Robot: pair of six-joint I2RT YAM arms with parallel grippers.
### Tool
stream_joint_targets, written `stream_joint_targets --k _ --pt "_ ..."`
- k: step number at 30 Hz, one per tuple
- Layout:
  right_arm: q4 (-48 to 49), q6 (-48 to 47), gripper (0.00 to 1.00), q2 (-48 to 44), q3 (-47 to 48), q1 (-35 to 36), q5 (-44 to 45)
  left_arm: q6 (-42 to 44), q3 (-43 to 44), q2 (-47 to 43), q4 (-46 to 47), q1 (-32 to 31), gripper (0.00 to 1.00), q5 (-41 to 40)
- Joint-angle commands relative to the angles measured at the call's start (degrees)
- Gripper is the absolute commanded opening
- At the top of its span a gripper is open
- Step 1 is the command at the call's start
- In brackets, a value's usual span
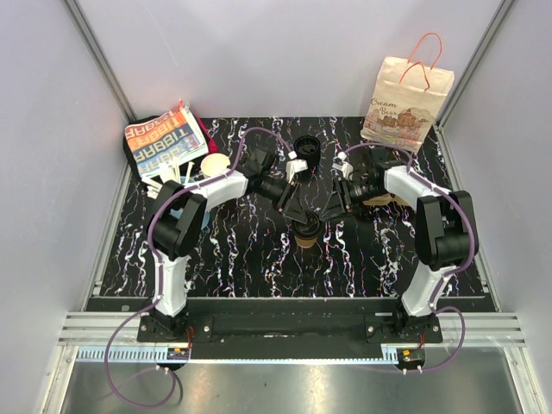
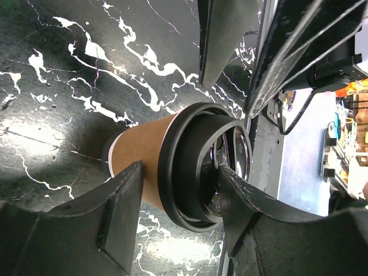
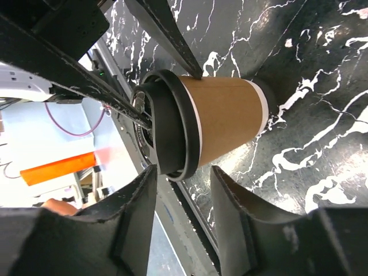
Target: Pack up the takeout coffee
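Note:
The takeout coffee (image 1: pixel 306 233), a brown kraft cup with a black lid, stands upright on the black marble table (image 1: pixel 241 259) between both arms. My left gripper (image 1: pixel 296 210) is open and straddles the lid. In the left wrist view (image 2: pixel 179 172) one finger (image 2: pixel 123 213) is beside the cup wall (image 2: pixel 141 155) and the other finger (image 2: pixel 241 201) rests on the lid's top (image 2: pixel 190 167). My right gripper (image 1: pixel 332 207) is open and empty. In the right wrist view (image 3: pixel 184 172) its tips are just short of the cup (image 3: pixel 224 118), not touching it.
A printed paper bag (image 1: pixel 407 90) stands at the back right. A stack of black lids (image 1: pixel 307 151) is behind the cup. A brown cup tray (image 1: pixel 384 198) lies under the right arm. Lidless cups (image 1: pixel 216 164), a blue cup with sticks (image 1: pixel 177 177) and a packet (image 1: pixel 166 142) are back left.

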Motion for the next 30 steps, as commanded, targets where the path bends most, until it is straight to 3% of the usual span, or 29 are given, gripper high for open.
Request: stream_joint_targets --k 1,11,30 --pt "1.6 0.9 0.44 1.9 1.6 0.3 -3.1 2.7 0.8 2.3 -2.0 -1.1 0.54 -5.6" --pt "2.2 1.9 0.3 4.7 1.4 0.3 -2.3 3.2 1.6 2.8 -3.1 -1.7 0.53 -6.6" --pt "4.0 4.5 0.22 7.4 -2.7 1.3 17.3 5.9 3.7 3.9 -6.8 -3.4 0.47 -11.6"
